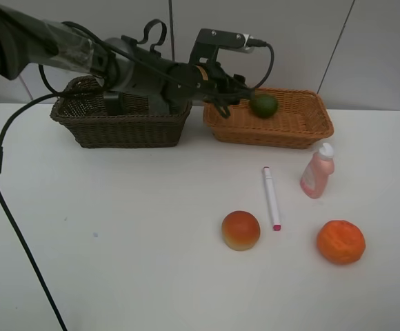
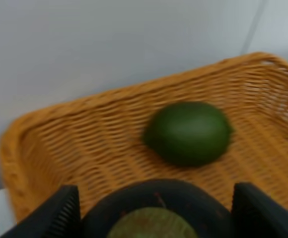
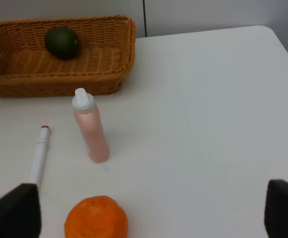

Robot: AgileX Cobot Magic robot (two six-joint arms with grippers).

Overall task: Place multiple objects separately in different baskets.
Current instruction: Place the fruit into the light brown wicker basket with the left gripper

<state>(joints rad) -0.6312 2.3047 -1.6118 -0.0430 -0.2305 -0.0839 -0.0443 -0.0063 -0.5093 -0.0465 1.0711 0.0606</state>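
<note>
Clock directions read on the high view, 12 at the far wall.

Left pincer (image 1: 224, 100): hangs over the 9 o'clock end of the light orange-tan basket (image 1: 303, 134). It is clenched on the dark mangosteen (image 2: 153, 220), which sits between the two fingers with its greenish cap facing the wrist camera.

Right pincer (image 3: 149, 210): released, fingers spread wide with nothing between them, over the 3 o'clock part of the surface (image 1: 117, 227). It is outside the high view.

Green round fruit (image 1: 263, 105): lies in the light orange-tan basket, toward its middle and clear of the left pincer.

Dark brown basket (image 1: 121, 127): at 11 o'clock, just beside the light one. The left arm covers most of its inside, so I cannot tell the contents.

On the bare surface:
- white marker (image 1: 272, 198) lies along the 12–6 line, pink tip at 6
- pink bottle (image 1: 317, 170) stands upright, near the marker at its 3 o'clock
- red-orange peach (image 1: 241, 229) sits at 9 o'clock of the marker's pink tip, just beside it
- orange tangerine (image 1: 341, 241) sits at 5 o'clock of the bottle, apart from it
</note>
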